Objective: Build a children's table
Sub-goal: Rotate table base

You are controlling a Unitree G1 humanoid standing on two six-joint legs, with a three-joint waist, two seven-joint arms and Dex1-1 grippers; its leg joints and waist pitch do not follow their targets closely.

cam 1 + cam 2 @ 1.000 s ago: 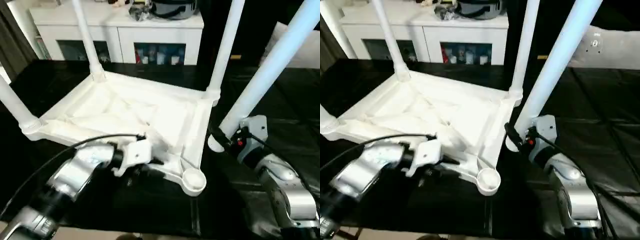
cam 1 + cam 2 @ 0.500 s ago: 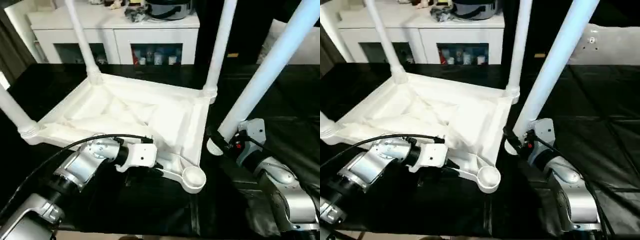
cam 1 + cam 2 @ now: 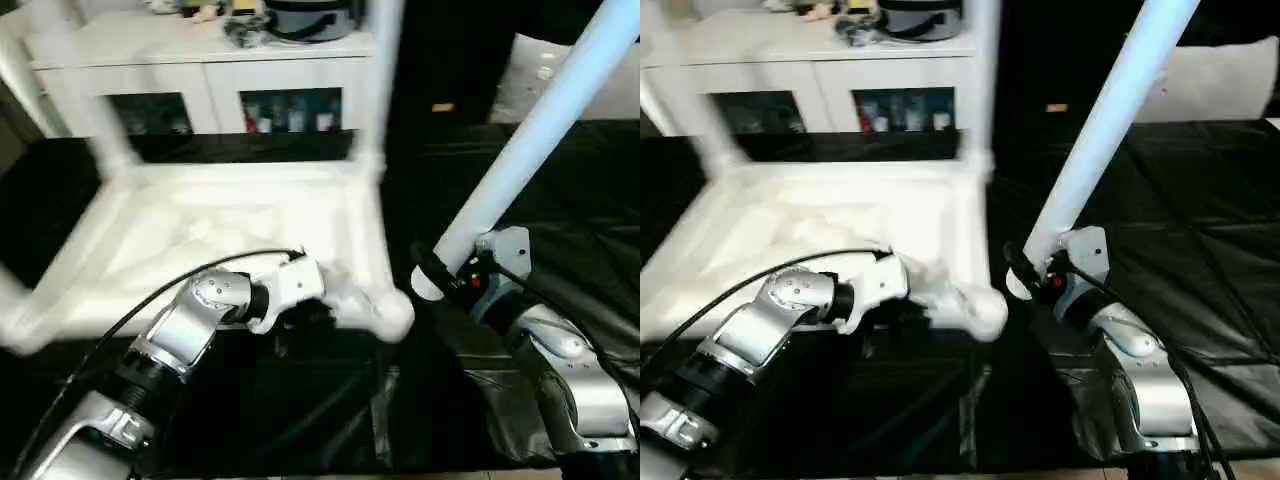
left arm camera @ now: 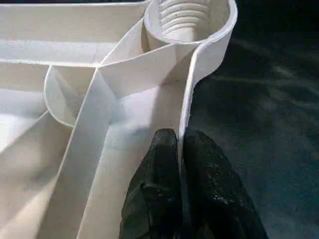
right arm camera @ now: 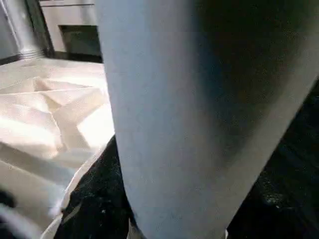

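White cabinet (image 3: 200, 80) behind upturned table (image 3: 220, 235)

One upturned tabletop (image 3: 230, 225), four legs (image 3: 530, 140), two hands (image 4: 179, 164).

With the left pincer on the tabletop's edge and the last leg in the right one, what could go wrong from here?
1. The left pincer pinches only the thin rim wall of the tabletop; that small bite could slip.
2. The loose leg is gripped near its lower end by the right pincer, so its long upper part may swing.
3. The empty threaded socket lies apart from the leg; poor alignment could cross-thread.
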